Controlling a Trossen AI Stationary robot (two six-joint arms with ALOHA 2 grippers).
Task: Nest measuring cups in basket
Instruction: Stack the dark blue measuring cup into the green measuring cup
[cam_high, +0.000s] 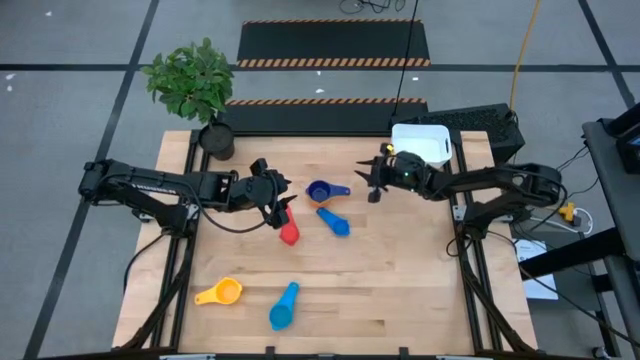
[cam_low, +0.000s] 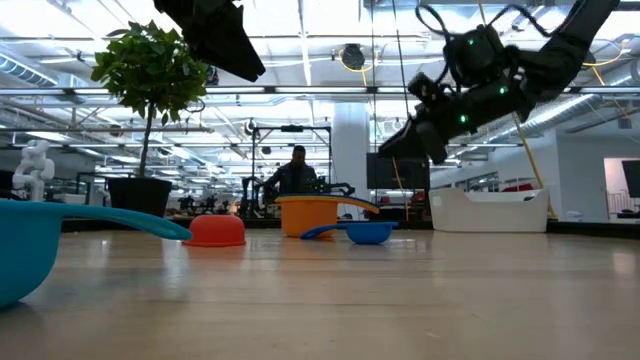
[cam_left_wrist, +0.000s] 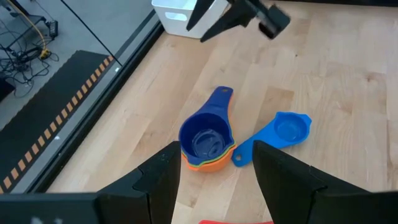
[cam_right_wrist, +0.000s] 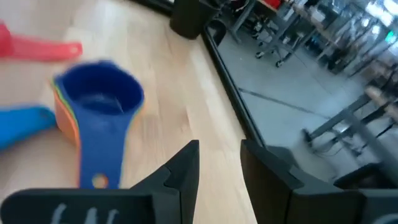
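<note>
Room: wide workshop hall behind, with a seated person far off and a leafy plant in a dark round pot at the worktop's back corner.
Worktop: pale wooden worktop, cups scattered over it.
Basket: small white rectangular plastic basket at the far right edge, nothing visible in it.
Cups: dark blue plastic measuring cup nested atop an orange one mid-worktop; medium blue scoop just beside; red cup near my left fingers; yellow cup and light blue cup at the near edge, well apart.
Risk: lifting the stack by the top cup may leave the lower ones behind.
Left fingers: moderately apart, holding nothing, above the red cup.
Right fingers: narrowly apart, empty, raised beside the stack.
</note>
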